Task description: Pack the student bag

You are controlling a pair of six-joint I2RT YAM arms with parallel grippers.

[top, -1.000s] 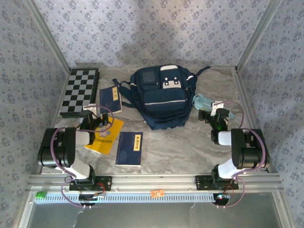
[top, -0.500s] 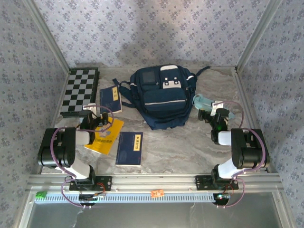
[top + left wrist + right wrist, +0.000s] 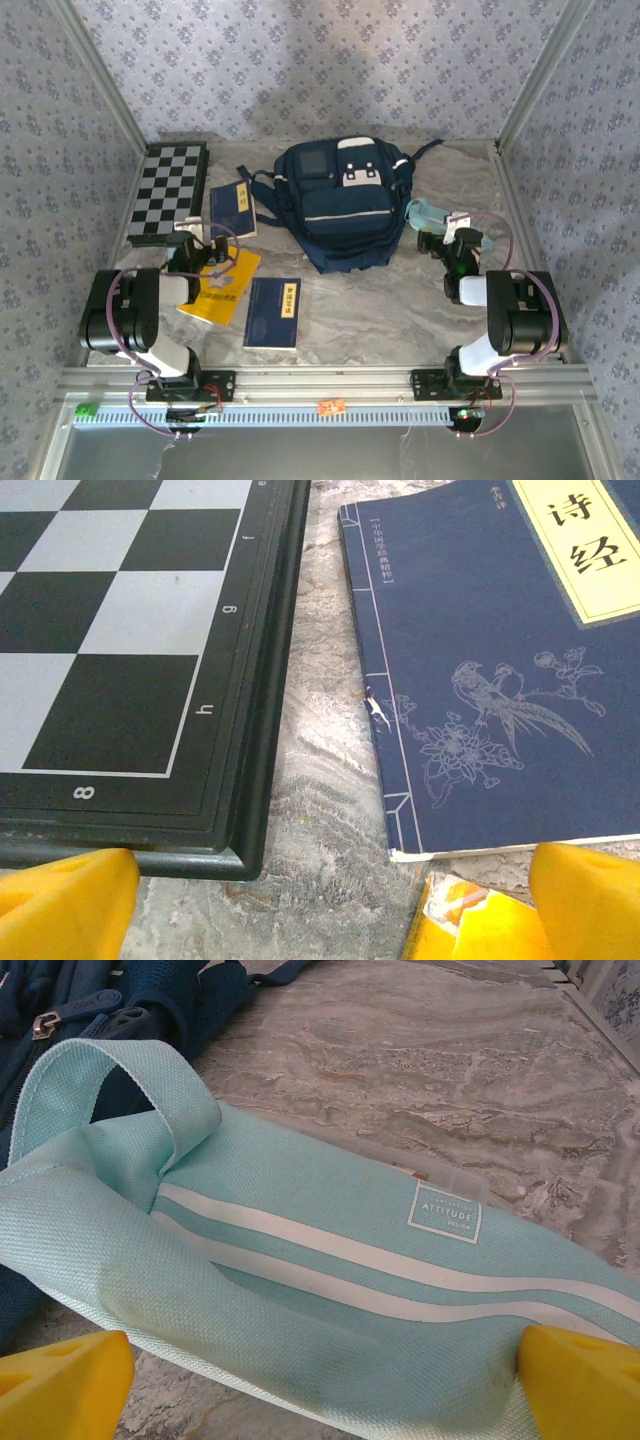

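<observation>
Table top (image 3: 400, 300) of grey marble look is seen under everything. Biggest on it is the student bag (image 3: 340, 205), a navy blue backpack that is laid flat at the far middle, between the two arms. Its pockets look zipped shut, so nothing can be put in until one is opened. If a thing is pushed at it first, the bag may just be shoved away.

Next in size, the chessboard (image 3: 168, 193) is laid at the far left. It is wide and stiff, so it may be dropped if it is pinched only at one edge.

A dark blue book (image 3: 233, 208) is laid between chessboard and bag. A yellow book (image 3: 225, 285) is partly hidden under the left arm, and a second dark blue book (image 3: 274, 312) is set near the front. Thin books lie flat, so pages could be bent when they are lifted.

The light blue pouch (image 3: 430, 212) is laid just beside the bag's right side. The right gripper (image 3: 320, 1390) is spread wide apart with the pouch between its fingers, not squeezed. The soft cloth could be lost if it is grabbed loosely.

The left gripper (image 3: 320, 910) is spread wide too, with nothing in it, low by the chessboard's corner.
</observation>
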